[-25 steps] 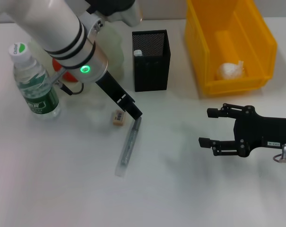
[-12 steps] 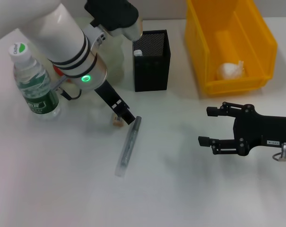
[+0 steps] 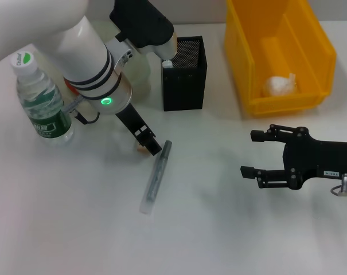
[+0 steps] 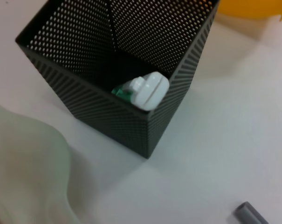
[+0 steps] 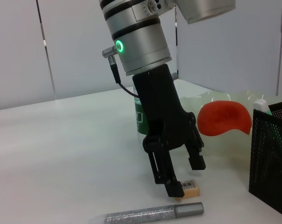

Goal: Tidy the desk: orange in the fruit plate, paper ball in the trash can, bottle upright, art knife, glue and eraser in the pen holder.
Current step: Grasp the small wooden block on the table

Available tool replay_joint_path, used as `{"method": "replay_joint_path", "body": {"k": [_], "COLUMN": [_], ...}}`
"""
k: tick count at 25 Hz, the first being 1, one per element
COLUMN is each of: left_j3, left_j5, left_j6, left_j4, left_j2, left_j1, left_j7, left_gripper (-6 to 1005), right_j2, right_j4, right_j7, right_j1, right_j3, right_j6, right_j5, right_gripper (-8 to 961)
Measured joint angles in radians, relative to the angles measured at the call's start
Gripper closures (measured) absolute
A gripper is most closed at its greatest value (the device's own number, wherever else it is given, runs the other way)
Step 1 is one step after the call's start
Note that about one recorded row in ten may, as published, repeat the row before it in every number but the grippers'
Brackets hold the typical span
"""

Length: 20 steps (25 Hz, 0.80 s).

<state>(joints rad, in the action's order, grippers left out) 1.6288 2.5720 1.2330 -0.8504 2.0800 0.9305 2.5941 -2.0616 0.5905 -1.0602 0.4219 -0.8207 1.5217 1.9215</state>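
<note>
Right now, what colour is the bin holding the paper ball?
Yellow. The bin, with the white paper ball inside, shows best in the head view.

We look down into a black mesh pen holder (image 4: 145, 60) on the white desk (image 4: 224, 154), a white-capped glue stick (image 4: 147, 92) leaning in its corner; a grey knife tip (image 4: 251, 214) lies nearby.
</note>
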Motion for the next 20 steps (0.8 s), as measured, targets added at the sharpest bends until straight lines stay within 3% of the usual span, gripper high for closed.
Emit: {"method": "replay_joint_path", "body": {"k": [7,12,20], "left_j3": [0.008,0.009,0.010], "left_j5": [-0.001,-0.009,-0.011], "left_j6": [-0.016,-0.028,-0.031], "left_j4": [0.035,0.059,0.060], "left_j2": [0.000,0.000,0.000], "left_j1": [0.009,0.019,0.022], "left_j7": [-0.030,-0.050,-0.065], "left_gripper": [258,351,350], "right_j2": [0.000,0.000,0.000], "right_j4": [-0.002,-0.003,-0.003], "right_j7": [0.000,0.000,0.000], "right_j1": [0.000,0.000,0.000], "right_j3": [0.000,0.000,0.000], "right_j6": [0.001,0.000,0.000], "right_j5": [0.001,-0.001,-0.005], "right_gripper": [132,132,133]}}
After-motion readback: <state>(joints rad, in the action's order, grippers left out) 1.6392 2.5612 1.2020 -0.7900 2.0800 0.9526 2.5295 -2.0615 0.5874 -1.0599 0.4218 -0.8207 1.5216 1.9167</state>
